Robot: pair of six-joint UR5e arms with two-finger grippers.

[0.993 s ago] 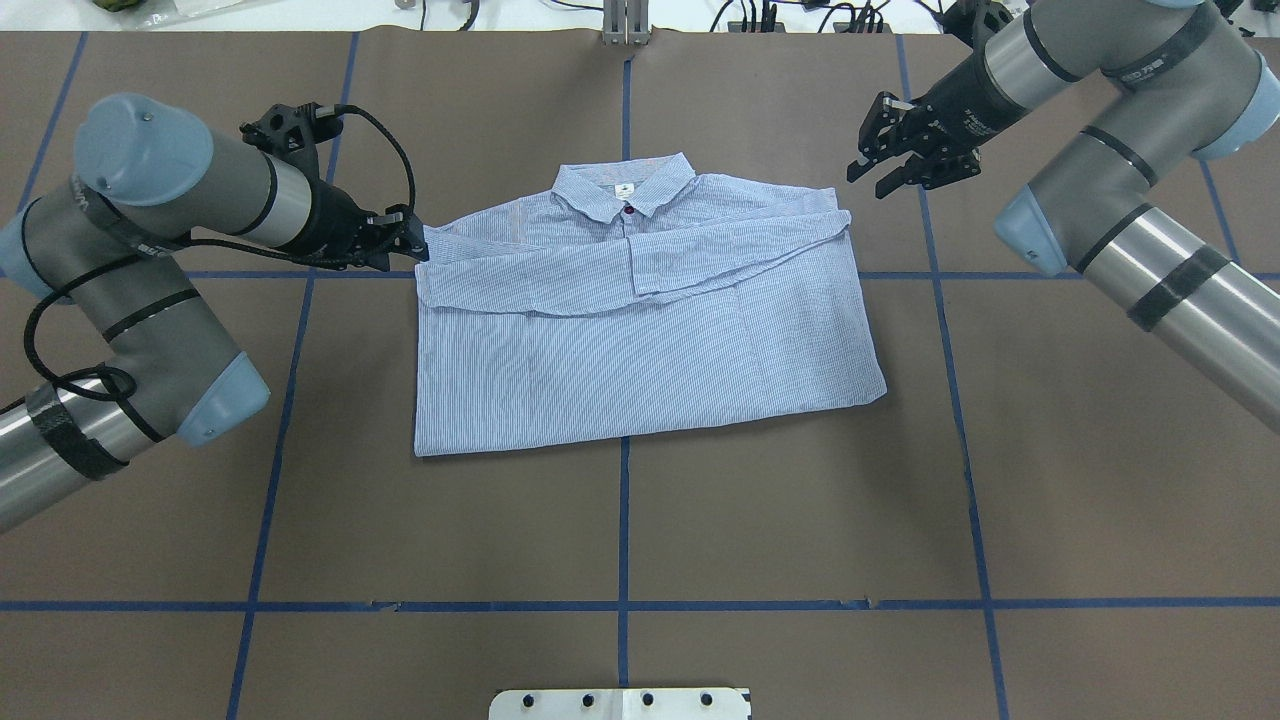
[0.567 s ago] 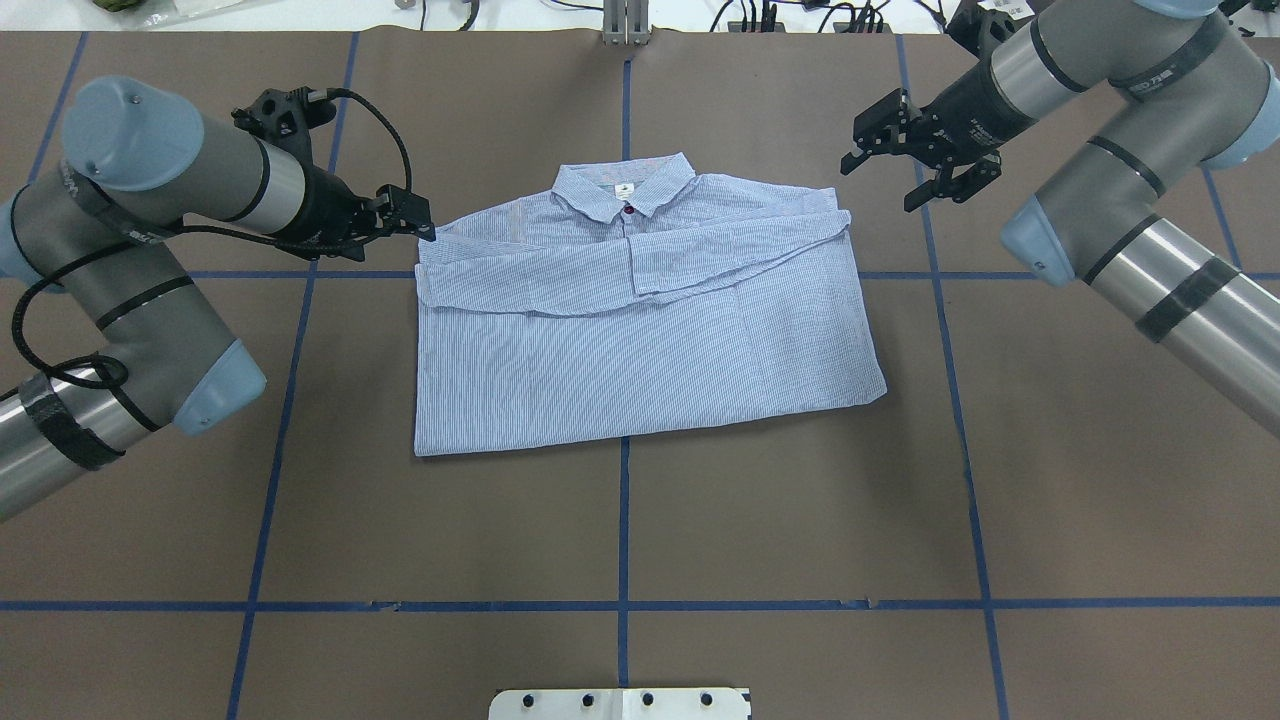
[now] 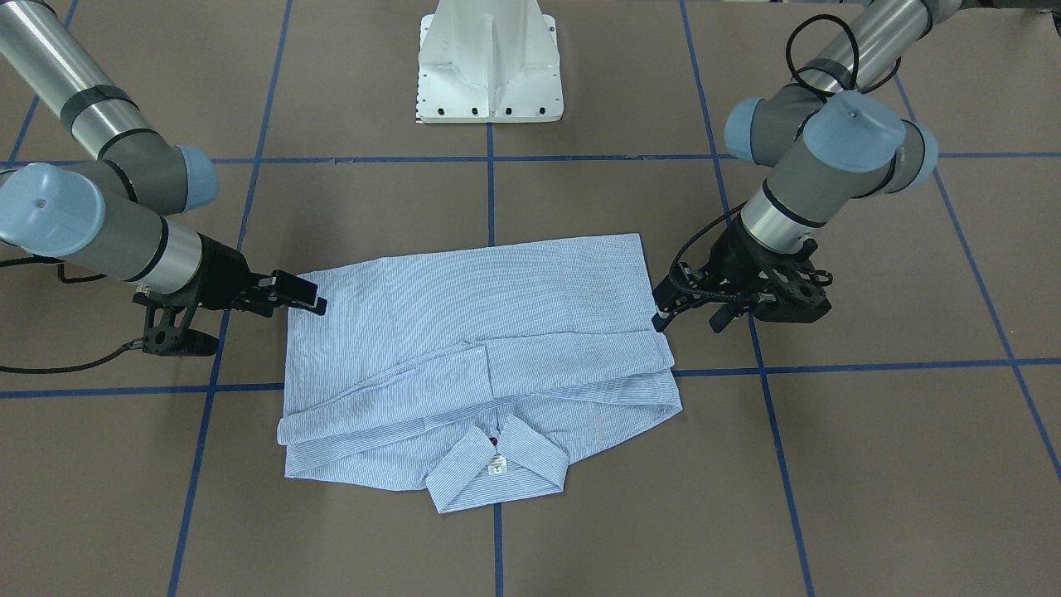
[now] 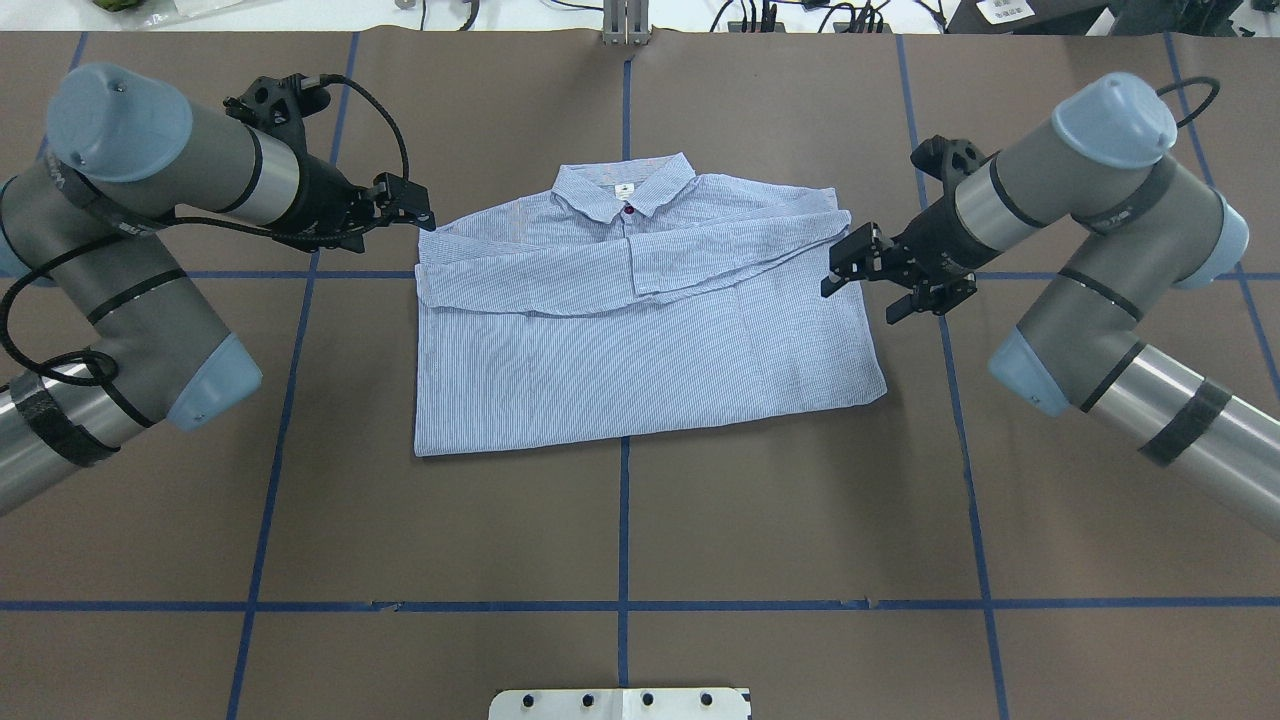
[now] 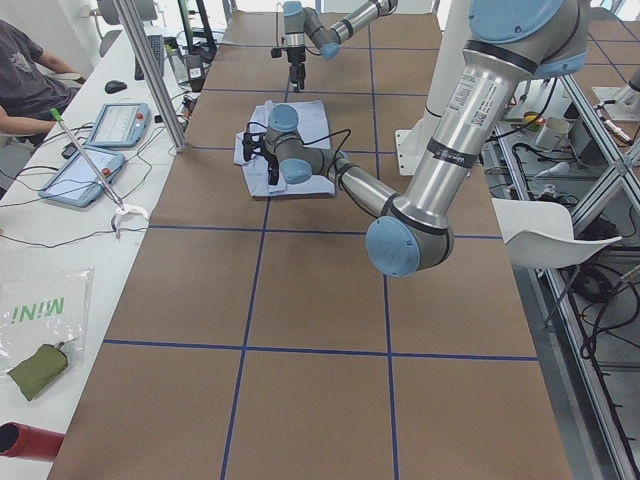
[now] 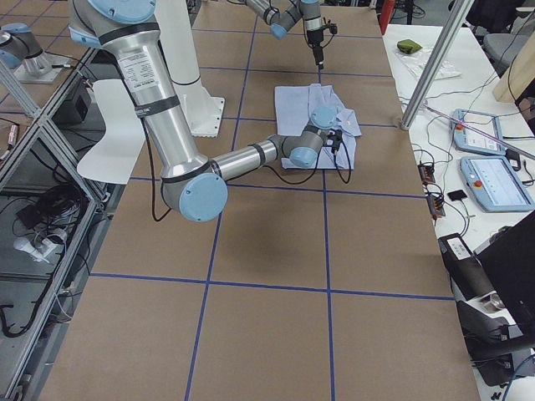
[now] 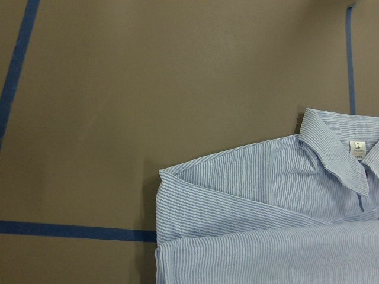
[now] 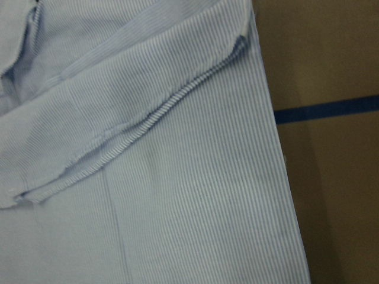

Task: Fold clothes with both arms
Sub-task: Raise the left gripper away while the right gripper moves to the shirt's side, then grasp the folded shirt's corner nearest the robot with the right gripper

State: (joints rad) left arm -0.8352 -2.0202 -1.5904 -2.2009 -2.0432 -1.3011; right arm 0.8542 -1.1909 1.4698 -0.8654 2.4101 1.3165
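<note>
Shirt, folded, lay flat at overhead frame centre; collar toward top edge, long axis left-right; brown table showed on every side; left gripper at upper-left corner, right gripper at right edge, both jaws apart, empty.

The right gripper has come in from beyond the shirt's collar-side right corner, where it hung just off the cloth. It now sits at the shirt's right edge, just by the end of the folded-over sleeve. The right arm has swung in with it (its blue-capped joint, earlier cut off at the top, now shows whole). The left gripper has backed slightly off the shirt's left shoulder corner, toward the collar side.
</note>
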